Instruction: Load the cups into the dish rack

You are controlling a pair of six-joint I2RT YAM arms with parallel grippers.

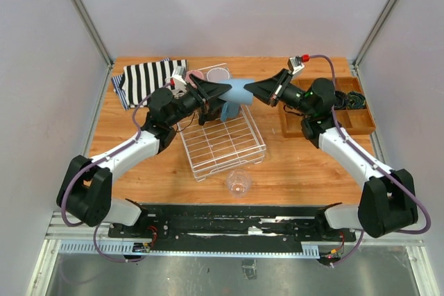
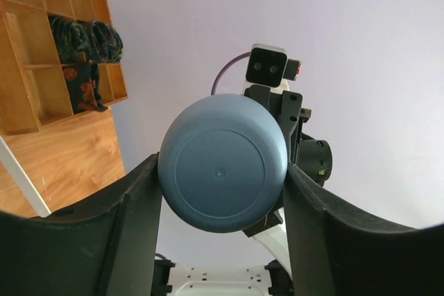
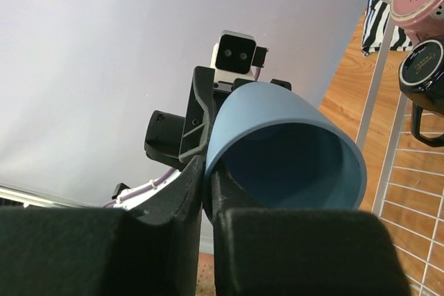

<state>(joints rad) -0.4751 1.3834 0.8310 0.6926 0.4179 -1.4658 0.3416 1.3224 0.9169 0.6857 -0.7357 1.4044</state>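
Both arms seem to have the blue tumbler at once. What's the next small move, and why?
Probably open the right pincer and let go. It pinches the rim wall of the light blue tumbler, while the left pincer clamps its base on both sides near the dish rack, so the left arm can likely load it alone.
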